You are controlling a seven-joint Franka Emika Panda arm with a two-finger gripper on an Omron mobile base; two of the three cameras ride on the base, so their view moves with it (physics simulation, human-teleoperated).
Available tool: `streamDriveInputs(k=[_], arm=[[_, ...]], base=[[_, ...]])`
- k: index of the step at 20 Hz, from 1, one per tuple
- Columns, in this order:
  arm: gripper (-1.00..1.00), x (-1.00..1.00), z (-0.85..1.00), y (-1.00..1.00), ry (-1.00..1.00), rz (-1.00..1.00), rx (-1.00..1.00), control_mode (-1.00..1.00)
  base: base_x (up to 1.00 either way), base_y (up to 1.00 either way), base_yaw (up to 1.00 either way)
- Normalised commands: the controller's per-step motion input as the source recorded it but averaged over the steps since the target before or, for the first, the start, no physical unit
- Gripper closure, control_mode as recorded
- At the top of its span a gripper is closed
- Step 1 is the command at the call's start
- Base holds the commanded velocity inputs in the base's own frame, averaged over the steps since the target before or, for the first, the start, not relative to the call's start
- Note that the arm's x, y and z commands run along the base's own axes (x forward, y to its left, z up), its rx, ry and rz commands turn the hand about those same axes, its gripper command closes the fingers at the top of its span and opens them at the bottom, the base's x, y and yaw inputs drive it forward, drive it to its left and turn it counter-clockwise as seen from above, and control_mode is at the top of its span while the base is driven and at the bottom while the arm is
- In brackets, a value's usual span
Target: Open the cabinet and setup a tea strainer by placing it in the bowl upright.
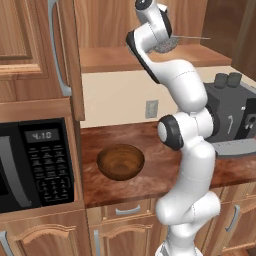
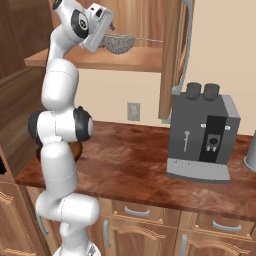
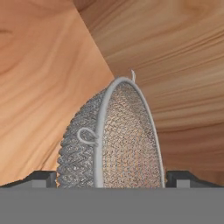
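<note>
arm raised into cabinet (image 1: pixel 100 22), gripper (image 3: pixel 112 177) wide around tea strainer (image 3: pixel 113 140)

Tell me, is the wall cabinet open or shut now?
Open. The cabinet door stands swung outward edge-on, and the tea strainer on the cabinet shelf is exposed.

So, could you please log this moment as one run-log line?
cabinet: open | gripper: open, straddling tea strainer on cabinet shelf | bowl: empty on counter | grasp: not yet closed
</note>
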Motion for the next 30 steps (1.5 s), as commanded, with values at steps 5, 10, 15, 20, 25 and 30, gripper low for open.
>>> streamDriveInputs(k=[5, 10, 15, 20, 25, 30], arm=[[1.0, 0.0, 0.0, 0.0, 0.0, 0.0, 0.0, -1.0], [1.0, 0.0, -0.01, 0.01, 0.01, 0.0, 0.0, -1.0], [1.0, -0.09, -0.02, 0.14, -0.01, 0.0, -0.06, -1.0], [1.0, -0.19, -0.21, 0.16, -0.06, 0.0, -0.12, -1.0], [1.0, -0.28, -0.09, 0.43, -0.06, 0.0, -0.02, -1.0], [1.0, -0.37, -0.02, 0.14, -0.14, 0.0, 0.0, -1.0]], base=[[0.0, 0.0, 0.0], [0.0, 0.0, 0.0], [0.0, 0.0, 0.0], [0.0, 0.0, 0.0], [0.0, 0.0, 0.0], [0.0, 0.0, 0.0]])
